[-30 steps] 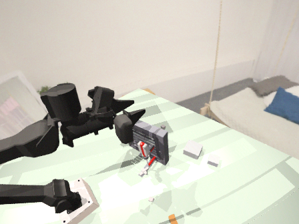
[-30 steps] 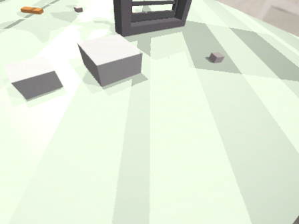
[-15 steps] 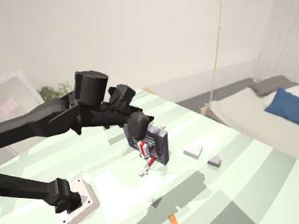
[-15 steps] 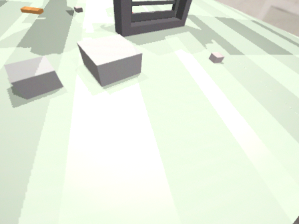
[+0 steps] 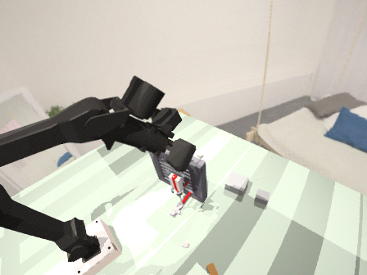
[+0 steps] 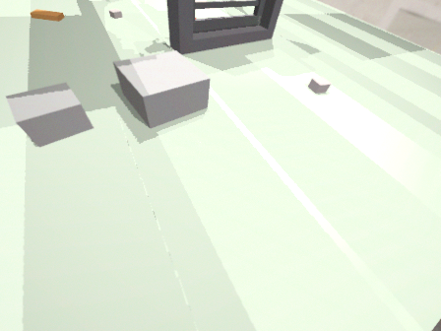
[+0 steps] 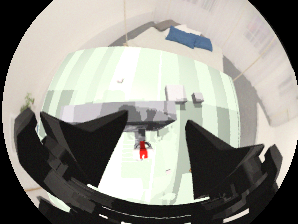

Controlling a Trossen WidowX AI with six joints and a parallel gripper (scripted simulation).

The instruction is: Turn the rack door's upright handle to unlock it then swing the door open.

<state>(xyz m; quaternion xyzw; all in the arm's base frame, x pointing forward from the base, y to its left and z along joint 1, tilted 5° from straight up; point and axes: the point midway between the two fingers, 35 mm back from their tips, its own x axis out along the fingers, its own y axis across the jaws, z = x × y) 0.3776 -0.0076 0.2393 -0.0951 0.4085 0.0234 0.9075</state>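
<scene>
Rack door handle (image 5: 174, 182) (image 7: 143, 149), white with a red stripe, stands upright at the front of the dark rack (image 5: 199, 180) (image 6: 180, 30) (image 7: 82, 113); the door seems to lie flush in its frame, though the arm covers part of it. Over the rack's top hangs the gripper (image 5: 178, 141) (image 7: 157, 119), its jaws parted and grasping nothing, with the handle below and beyond the fingertips in the wrist view. A red strip (image 5: 186, 198) shows low at the rack's front. Just behind the rack is a tiny pale block (image 5: 200, 156) (image 6: 319, 86) (image 7: 120, 80). Beside the rack sits a large grey block (image 5: 237, 183) (image 6: 164, 89) (image 7: 176, 93), and farther out from it, a smaller grey block (image 5: 262, 197) (image 6: 49, 115) (image 7: 198, 97). A small pinkish piece (image 5: 185, 245) (image 6: 115, 14) lies out in front of the rack, with an orange bar (image 5: 211, 269) (image 6: 47, 15) farther off. Well apart from the rack, past the table, a bed (image 5: 287, 131) (image 7: 150, 42) carries a blue pillow (image 5: 348, 127) (image 7: 181, 37).
</scene>
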